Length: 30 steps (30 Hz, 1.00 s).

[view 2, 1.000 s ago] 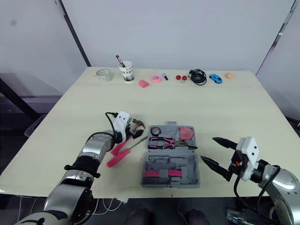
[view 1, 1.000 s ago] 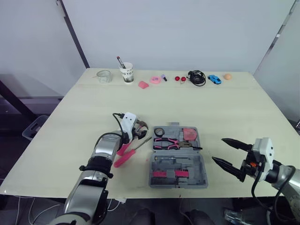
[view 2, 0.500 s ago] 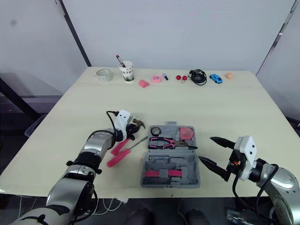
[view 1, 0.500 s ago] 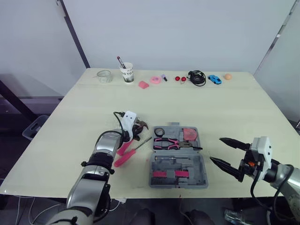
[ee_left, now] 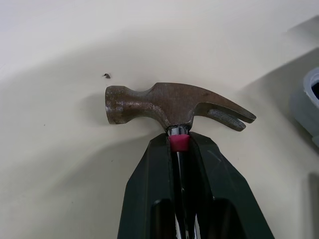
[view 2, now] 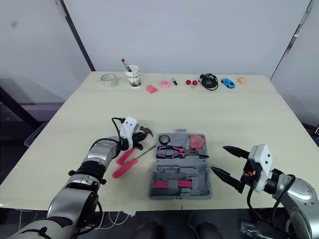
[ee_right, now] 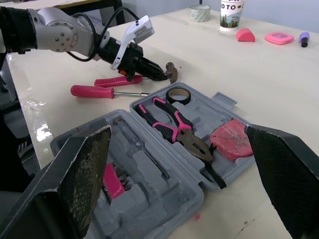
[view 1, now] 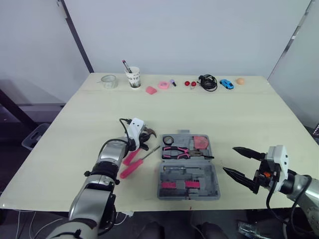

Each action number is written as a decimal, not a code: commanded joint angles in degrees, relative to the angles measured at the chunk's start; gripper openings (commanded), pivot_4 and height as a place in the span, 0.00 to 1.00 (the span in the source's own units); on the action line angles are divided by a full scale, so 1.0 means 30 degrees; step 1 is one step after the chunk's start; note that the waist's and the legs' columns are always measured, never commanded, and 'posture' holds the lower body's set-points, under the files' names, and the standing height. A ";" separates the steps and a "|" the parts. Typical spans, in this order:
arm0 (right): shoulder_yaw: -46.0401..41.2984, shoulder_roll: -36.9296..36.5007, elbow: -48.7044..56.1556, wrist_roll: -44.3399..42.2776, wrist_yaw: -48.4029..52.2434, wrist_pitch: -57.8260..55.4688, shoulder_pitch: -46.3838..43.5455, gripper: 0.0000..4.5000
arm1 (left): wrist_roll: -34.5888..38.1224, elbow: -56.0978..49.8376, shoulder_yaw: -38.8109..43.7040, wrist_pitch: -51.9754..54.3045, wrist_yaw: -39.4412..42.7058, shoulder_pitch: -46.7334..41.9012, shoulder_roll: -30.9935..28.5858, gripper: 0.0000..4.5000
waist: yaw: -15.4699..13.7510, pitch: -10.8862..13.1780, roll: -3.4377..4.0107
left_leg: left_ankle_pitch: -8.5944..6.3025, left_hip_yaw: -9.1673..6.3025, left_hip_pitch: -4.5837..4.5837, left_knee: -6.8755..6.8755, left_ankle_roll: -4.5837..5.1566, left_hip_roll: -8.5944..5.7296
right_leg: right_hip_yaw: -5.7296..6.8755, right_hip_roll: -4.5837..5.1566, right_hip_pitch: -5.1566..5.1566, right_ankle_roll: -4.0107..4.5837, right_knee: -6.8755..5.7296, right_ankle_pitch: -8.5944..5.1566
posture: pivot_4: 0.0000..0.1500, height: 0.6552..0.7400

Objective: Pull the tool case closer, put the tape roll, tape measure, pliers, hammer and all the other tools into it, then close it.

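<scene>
Left fingers (ee_left: 149, 184) are clamped on the hammer (ee_left: 174, 102) neck right under the head, hammer on the bench (view 1: 199, 114) just left of the open tool case (view 1: 189, 177). Right fingers (view 1: 246, 152) are spread wide, off to the case's right.

The hammer (ee_left: 169, 104), sitting between the left gripper's (ee_left: 178, 138) black fingers, is showing a dark, rusty-brown head and a pink neck. Just beside those fingers the screwdriver (view 2: 124, 167) is showing a pink handle and a silvery shaft. Ahead of the right gripper's (view 2: 218, 159) black, spread fingers, the tool case (ee_right: 164, 196) is looking plain grey. Inside it the pliers (ee_right: 172, 122) are wearing pink-and-black grips, the tape roll (ee_right: 178, 101) is showing black, the tape measure (ee_right: 229, 139) reddish pink, and a bit holder (ee_right: 112, 179) bright pink. The table (view 2: 239, 114) is looking pale cream. Far beyond both pairs of fingers, a white cup (view 2: 132, 76) is carrying dark lettering and a toy car (view 2: 228, 82) is showing blue.
</scene>
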<state>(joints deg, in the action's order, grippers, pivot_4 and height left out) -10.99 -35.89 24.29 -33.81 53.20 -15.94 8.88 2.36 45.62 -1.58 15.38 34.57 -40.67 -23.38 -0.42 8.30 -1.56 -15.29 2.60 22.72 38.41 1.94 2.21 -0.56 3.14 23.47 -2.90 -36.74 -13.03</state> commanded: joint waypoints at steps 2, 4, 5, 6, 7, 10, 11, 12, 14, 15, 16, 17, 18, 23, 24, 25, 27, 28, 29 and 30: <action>0.0125 -0.0304 0.0771 -0.0539 0.0510 -0.0062 -0.0538 1.00 | 0.0308 -0.2066 0.0587 0.0502 0.0657 0.0766 -0.1215 0.01 | 0.0099 0.0002 -0.0005 | 0.0000 -0.0003 -0.0002 -0.0001 0.0000 0.0003 | -0.0001 -0.0004 0.0001 0.0001 -0.0004 0.0000 | 1.00 1.00; 0.0281 -0.0403 0.0720 -0.0783 0.0921 -0.0184 -0.0698 1.00 | 0.0497 -0.3368 0.0851 0.1020 0.0920 0.1427 -0.1786 0.01 | 0.0229 0.0004 -0.0008 | 0.0000 -0.0003 -0.0002 -0.0005 0.0000 0.0012 | -0.0001 -0.0008 0.0004 0.0002 -0.0004 0.0000 | 1.00 1.00; 0.0338 -0.0474 0.0673 -0.0863 0.1128 -0.0209 -0.0763 1.00 | 0.0589 -0.3896 0.1001 0.1325 0.0997 0.1711 -0.2001 0.01 | 0.0241 0.0006 -0.0009 | 0.0000 -0.0010 -0.0001 -0.0007 0.0000 0.0013 | 0.0003 -0.0008 0.0004 0.0003 -0.0004 0.0000 | 1.00 1.00; 0.0380 -0.0548 0.0633 -0.0938 0.1306 -0.0248 -0.0826 1.00 | 0.0588 -0.4361 0.1062 0.1560 0.1018 0.1974 -0.2211 0.01 | 0.0238 0.0006 -0.0009 | 0.0000 -0.0011 0.0001 -0.0007 0.0000 0.0014 | 0.0005 -0.0007 0.0004 0.0003 -0.0003 0.0000 | 1.00 1.00; 0.0422 -0.0606 0.0588 -0.1009 0.1498 -0.0260 -0.0926 1.00 | 0.0647 -0.4915 0.1142 0.1812 0.1094 0.2275 -0.2407 0.01 | 0.0230 0.0007 -0.0011 | 0.0000 -0.0009 0.0003 -0.0007 0.0000 0.0015 | 0.0003 -0.0006 0.0004 0.0002 -0.0003 0.0000 | 1.00 1.00; 0.0644 -0.0633 0.0464 -0.0924 0.1925 -0.0013 -0.1393 1.00 | 0.0960 -0.6403 0.1439 0.2763 0.1213 0.3024 -0.2904 0.01 | 0.0108 0.0009 -0.0016 | 0.0000 -0.0008 0.0006 -0.0002 -0.0001 0.0011 | -0.0006 0.0000 0.0003 0.0002 -0.0002 0.0000 | 1.00 1.00; 0.0741 -0.0590 0.0450 -0.0853 0.2026 0.0120 -0.1607 1.00 | 0.1008 -0.6859 0.1512 0.3027 0.1278 0.3275 -0.3087 0.01 | 0.0088 0.0010 -0.0017 | 0.0000 -0.0011 0.0007 0.0000 0.0000 0.0008 | -0.0009 -0.0001 0.0002 0.0002 -0.0002 0.0000 | 1.00 1.00; 0.0863 -0.0547 0.0461 -0.0719 0.2085 0.0246 -0.1845 1.00 | 0.1106 -0.7263 0.1600 0.3299 0.1388 0.3482 -0.3259 0.01 | 0.0014 0.0012 -0.0022 | 0.0000 -0.0010 0.0008 0.0000 0.0000 0.0008 | -0.0010 -0.0001 0.0002 0.0002 -0.0001 0.0000 | 1.00 1.00; 0.1165 -0.0489 0.0516 -0.0337 0.2121 0.0564 -0.2382 1.00 | 0.1264 -0.7973 0.1750 0.3756 0.1583 0.3839 -0.3670 0.01 | -0.0009 0.0012 -0.0021 | 0.0000 -0.0005 0.0008 -0.0001 -0.0001 0.0008 | -0.0017 -0.0004 0.0004 0.0002 -0.0002 0.0000 | 1.00 1.00; 0.1258 -0.0383 0.0544 -0.0285 0.1943 0.0587 -0.2691 1.00 | 0.1255 -0.8327 0.1783 0.3900 0.1671 0.4015 -0.3935 0.01 | -0.0030 0.0012 -0.0021 | 0.0000 -0.0003 0.0006 -0.0001 -0.0001 0.0009 | -0.0020 -0.0005 0.0006 0.0002 -0.0003 0.0000 | 1.00 1.00; 0.1338 -0.0307 0.0559 -0.0253 0.1783 0.0571 -0.2953 1.00 | 0.1282 -0.8675 0.1824 0.4065 0.1752 0.4175 -0.4158 0.01 | -0.0040 0.0013 -0.0021 | 0.0000 -0.0006 0.0006 -0.0001 -0.0001 0.0009 | -0.0018 -0.0006 0.0005 0.0003 -0.0003 0.0000 | 1.00 1.00; 0.1429 -0.0263 0.0561 -0.0136 0.1655 0.0583 -0.3169 1.00 | 0.1360 -0.9016 0.1874 0.4263 0.1857 0.4322 -0.4350 0.01 | -0.0032 0.0013 -0.0021 | 0.0000 -0.0004 0.0006 -0.0001 -0.0001 0.0009 | -0.0017 -0.0007 0.0007 0.0003 -0.0004 0.0000 | 1.00 1.00; 0.1530 -0.0258 0.0552 0.0051 0.1569 0.0625 -0.3356 1.00 | 0.1487 -0.9468 0.1914 0.4535 0.2008 0.4505 -0.4560 0.01 | -0.0045 0.0012 -0.0021 | 0.0000 -0.0002 0.0005 -0.0001 -0.0001 0.0012 | -0.0020 -0.0007 0.0008 0.0003 -0.0005 0.0000 | 1.00 1.00; 0.1386 -0.0373 0.0443 0.0387 0.1332 0.0832 -0.3324 1.00 | 0.2522 -1.3305 0.1893 0.5868 0.3779 0.5990 -0.6213 0.01 | -0.0140 0.0016 -0.0029 | 0.0000 -0.0003 0.0012 -0.0002 -0.0002 0.0012 | -0.0015 -0.0002 0.0008 0.0006 0.0000 -0.0002 | 1.00 1.00; 0.1255 -0.0465 0.0387 0.0404 0.1424 0.0905 -0.3111 1.00 | 0.2845 -1.4268 0.1777 0.5946 0.4559 0.6374 -0.6701 0.01 | -0.0140 0.0017 -0.0030 | 0.0000 -0.0001 0.0016 -0.0003 -0.0002 0.0012 | -0.0018 0.0000 0.0008 0.0006 0.0001 -0.0002 | 1.00 1.00; 0.1137 -0.0584 0.0337 0.0445 0.1528 0.0967 -0.2915 1.00 | 0.3056 -1.5091 0.1644 0.6058 0.5143 0.6693 -0.7160 0.01 | -0.0147 0.0019 -0.0034 | 0.0000 0.0003 0.0015 -0.0003 -0.0002 0.0013 | -0.0022 0.0003 0.0007 0.0007 0.0003 -0.0003 | 1.00 1.00; 0.0976 -0.0748 0.0243 0.0467 0.1646 0.1022 -0.2720 1.00 | 0.3575 -1.6262 0.1451 0.6610 0.6001 0.7014 -0.7743 0.01 | -0.0149 0.0020 -0.0033 | -0.0001 0.0004 0.0012 -0.0003 -0.0002 0.0014 | -0.0024 0.0008 0.0006 0.0044 0.0007 -0.0025 | 1.00 1.00; 0.0925 -0.0801 0.0210 0.0455 0.1662 0.1031 -0.2684 1.00 | 0.3842 -1.6653 0.1388 0.6933 0.6316 0.7070 -0.7920 0.01 | -0.0142 0.0019 -0.0033 | 0.0000 0.0002 0.0012 -0.0001 -0.0003 0.0014 | -0.0027 0.0009 0.0007 0.0049 0.0001 -0.0027 | 1.00 1.00; 0.0818 -0.0909 0.0139 0.0438 0.1741 0.1050 -0.2583 1.00 | 0.4285 -1.7352 0.1116 0.6803 0.7226 0.7184 -0.8195 0.01 | -0.0132 0.0021 -0.0031 | 0.0000 0.0007 0.0010 -0.0001 -0.0002 0.0014 | -0.0027 0.0008 0.0007 0.0059 0.0001 -0.0032 | 1.00 1.00; 0.0736 -0.1003 0.0090 0.0398 0.1816 0.1056 -0.2498 1.00 | 0.4557 -1.7878 0.0860 0.6839 0.7811 0.7190 -0.8375 0.01 | -0.0130 0.0021 -0.0030 | 0.0000 0.0011 -0.0002 -0.0001 -0.0002 0.0012 | -0.0042 0.0007 0.0007 0.0070 -0.0003 -0.0039 | 1.00 1.00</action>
<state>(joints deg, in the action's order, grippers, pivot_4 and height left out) -6.25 -38.05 23.75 -31.93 58.26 -13.98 1.35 13.78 -3.52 1.40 36.14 55.01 -18.76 -47.27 -0.81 8.36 -1.65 -15.29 2.65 22.71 38.41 1.94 2.25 -0.69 3.16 23.49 -2.66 -36.75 -13.17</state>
